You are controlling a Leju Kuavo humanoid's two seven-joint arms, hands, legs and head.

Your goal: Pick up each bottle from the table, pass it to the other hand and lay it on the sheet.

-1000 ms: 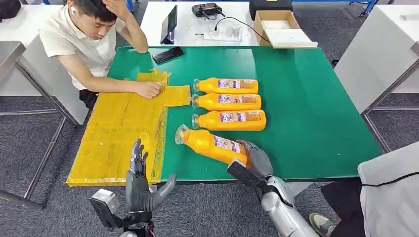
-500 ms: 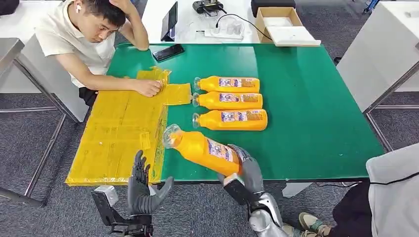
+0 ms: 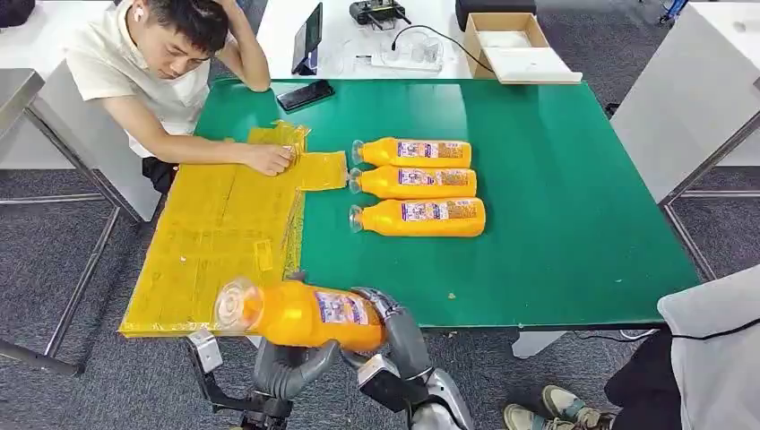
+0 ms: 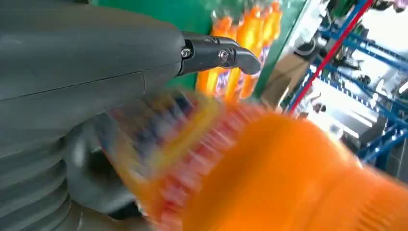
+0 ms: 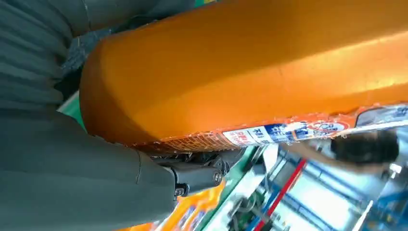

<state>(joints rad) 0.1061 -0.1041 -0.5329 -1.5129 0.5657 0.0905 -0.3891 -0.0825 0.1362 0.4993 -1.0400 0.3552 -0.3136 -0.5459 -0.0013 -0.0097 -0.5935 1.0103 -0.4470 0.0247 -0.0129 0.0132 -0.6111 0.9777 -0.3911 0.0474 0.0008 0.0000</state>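
My right hand (image 3: 401, 333) grips the base end of an orange bottle (image 3: 300, 314) with a clear cap. It holds the bottle on its side, just off the table's front edge and over the near corner of the yellow sheet (image 3: 215, 233). My left hand (image 3: 285, 369) is right by the bottle with its thumb spread, and the bottle hides its fingers. In the left wrist view the blurred bottle (image 4: 269, 178) lies close to my left hand (image 4: 72, 72). The right wrist view shows the bottle (image 5: 250, 72) pressed against my right hand (image 5: 57, 173). Three more orange bottles (image 3: 417, 184) lie side by side on the green table (image 3: 556, 179).
A person sits at the far left with one hand (image 3: 269, 159) on the sheet's far end. A phone (image 3: 305, 96) lies on the table's far edge. A cardboard box (image 3: 511, 45) and a tablet (image 3: 309, 40) stand on the white table behind. Another person's clothing (image 3: 708, 349) is at the lower right.
My right hand has lifted the bottle off the table and carried it left and toward me, to my left hand. The three other bottles have stayed in place.
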